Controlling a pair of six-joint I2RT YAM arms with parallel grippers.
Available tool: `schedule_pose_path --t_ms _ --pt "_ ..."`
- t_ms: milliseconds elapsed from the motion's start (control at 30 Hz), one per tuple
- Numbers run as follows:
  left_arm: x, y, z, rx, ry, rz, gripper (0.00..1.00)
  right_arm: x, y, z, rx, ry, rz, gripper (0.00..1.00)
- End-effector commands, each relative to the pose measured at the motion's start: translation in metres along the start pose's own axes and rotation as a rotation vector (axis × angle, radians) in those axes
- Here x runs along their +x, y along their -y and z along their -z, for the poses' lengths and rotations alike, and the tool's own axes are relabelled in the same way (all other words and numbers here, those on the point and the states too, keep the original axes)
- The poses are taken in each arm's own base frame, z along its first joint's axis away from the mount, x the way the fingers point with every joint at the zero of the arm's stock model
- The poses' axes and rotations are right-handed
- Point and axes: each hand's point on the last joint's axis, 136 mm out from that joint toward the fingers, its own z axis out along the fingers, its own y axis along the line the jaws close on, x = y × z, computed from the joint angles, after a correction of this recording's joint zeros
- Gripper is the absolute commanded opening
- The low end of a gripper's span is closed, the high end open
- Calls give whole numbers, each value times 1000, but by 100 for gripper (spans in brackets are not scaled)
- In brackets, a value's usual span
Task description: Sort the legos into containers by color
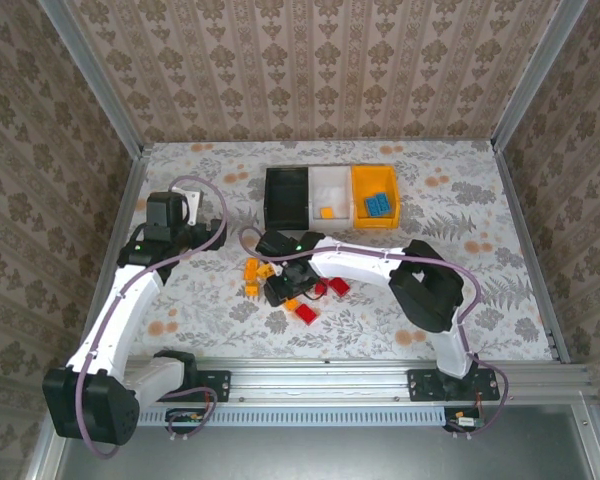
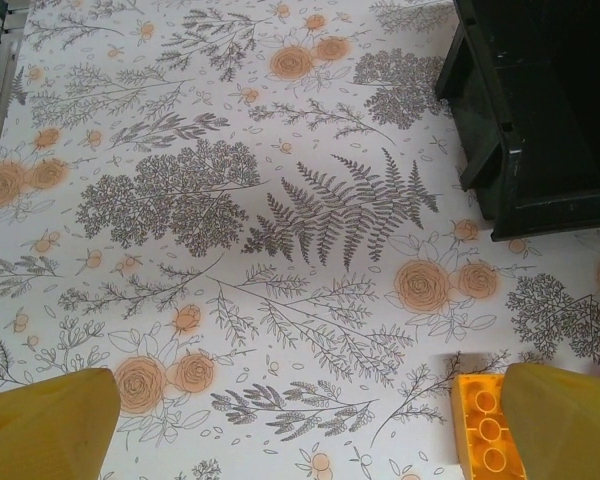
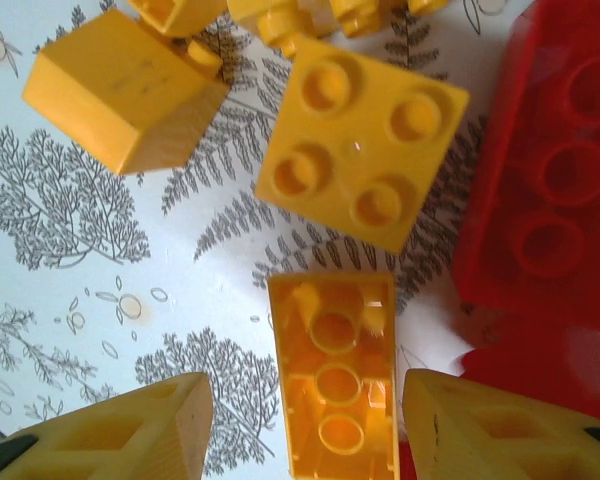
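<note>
Yellow upturned brick [image 3: 332, 375] lies inside my right gripper [image 3: 305, 425], long axis straight ahead; jaws apart, gaps both sides.

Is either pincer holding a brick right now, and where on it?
Nothing is held. The right pincer straddles the long sides of an upturned yellow brick, with a gap showing on one side. The left pincer hangs open.

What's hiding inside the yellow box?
Blue legos lie inside the yellow box, about two of them. Whatever might sit underneath them is covered, so that part cannot be seen.
</note>
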Motion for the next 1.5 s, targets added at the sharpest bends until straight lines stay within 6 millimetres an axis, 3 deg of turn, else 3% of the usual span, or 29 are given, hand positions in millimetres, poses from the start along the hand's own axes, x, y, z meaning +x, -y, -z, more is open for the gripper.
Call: schedule_pose_path --t_ms 0,267,400,533,733,867,1033,1133,1267,1467 --pt "-8 -4 5 -14 11 29 100 2 3 -16 27 -41 11 55" --pt "-9 -3 3 5 13 43 100 6 13 -29 80 -70 21 52" --pt "-10 -2 2 16 13 49 100 4 16 -24 100 -44 12 38" --pt "-9 -1 2 23 13 48 100 -6 11 -2 82 18 6 23" --pt "-14 7 4 72 38 47 100 -32 13 62 49 144 -14 22" --pt "-17 18 5 133 51 43 100 -59 53 109 72 238 -90 24" --pt "-17 43 3 263 49 18 100 -93 119 137 129 307 -212 24" --pt "-15 56 0 317 25 -3 100 -114 145 135 138 322 -255 24" --pt "-11 82 0 440 -1 -32 100 -135 177 116 164 308 -298 24" --pt "-4 134 12 683 -23 -101 100 -159 203 87 195 279 -316 26"
